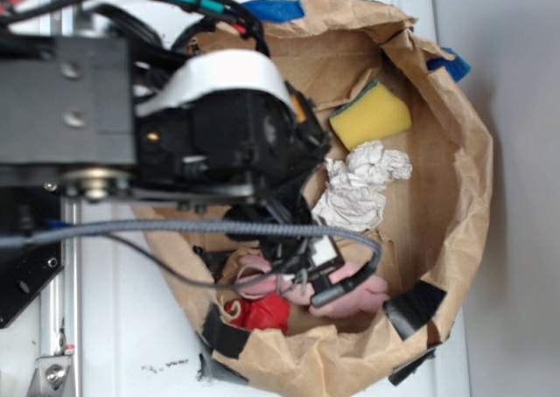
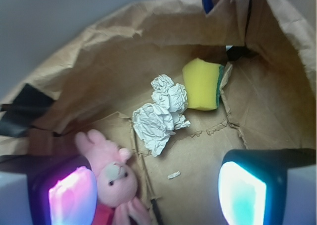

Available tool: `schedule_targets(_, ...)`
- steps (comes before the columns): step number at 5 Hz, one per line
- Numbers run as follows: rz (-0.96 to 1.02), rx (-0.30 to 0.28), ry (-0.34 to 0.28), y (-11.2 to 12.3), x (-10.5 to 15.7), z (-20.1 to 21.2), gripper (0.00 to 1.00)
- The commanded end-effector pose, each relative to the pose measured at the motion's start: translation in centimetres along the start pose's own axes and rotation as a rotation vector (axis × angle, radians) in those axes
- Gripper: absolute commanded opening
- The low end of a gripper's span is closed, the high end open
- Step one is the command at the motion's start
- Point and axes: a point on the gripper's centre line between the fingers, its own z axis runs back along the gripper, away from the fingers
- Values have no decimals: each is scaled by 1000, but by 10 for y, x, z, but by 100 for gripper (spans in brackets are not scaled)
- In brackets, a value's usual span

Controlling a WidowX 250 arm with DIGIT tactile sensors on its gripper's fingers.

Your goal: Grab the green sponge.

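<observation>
A: Where is the green sponge [image 2: 201, 84] relative to the fingers?

B: In the wrist view it lies ahead of them, beyond the gap and nearer the teal-lit finger [image 2: 243, 192] than the pink-lit one [image 2: 71, 197]. Its yellow face is up and the thin dark green layer runs down the side toward the bag wall.

A: And the gripper [image 2: 157, 195] itself?

B: Fingers spread wide, nothing between them, only brown paper floor, a small white paper scrap and part of a pink bunny. They are well apart from the sponge.

A: What crowds the sponge?

B: The crumpled white paper wad [image 2: 161, 112] sits just beside its edge on the pink finger's side, touching or nearly so; I cannot tell which. Past the sponge, the brown paper bag [image 2: 124, 41] rises as a wall, and a torn flap edge runs close by its green side.

A: Any room near the fingers?

B: Open floor stretches from the teal finger up to the sponge. By the pink finger lies a pink plush bunny [image 2: 115, 178], right against it.

A: The exterior view?

B: The sponge [image 1: 371, 117] rests near the bag's rim [image 1: 477, 183], the wad [image 1: 360, 184] next to it, and the arm [image 1: 131, 117] covers much of the bag's opening.
</observation>
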Motion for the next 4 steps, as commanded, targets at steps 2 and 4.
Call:
schedule_targets(2, 175, -48, 87, 20, 26, -22, 100)
schedule_targets(4, 175, -48, 87, 20, 26, -22, 100)
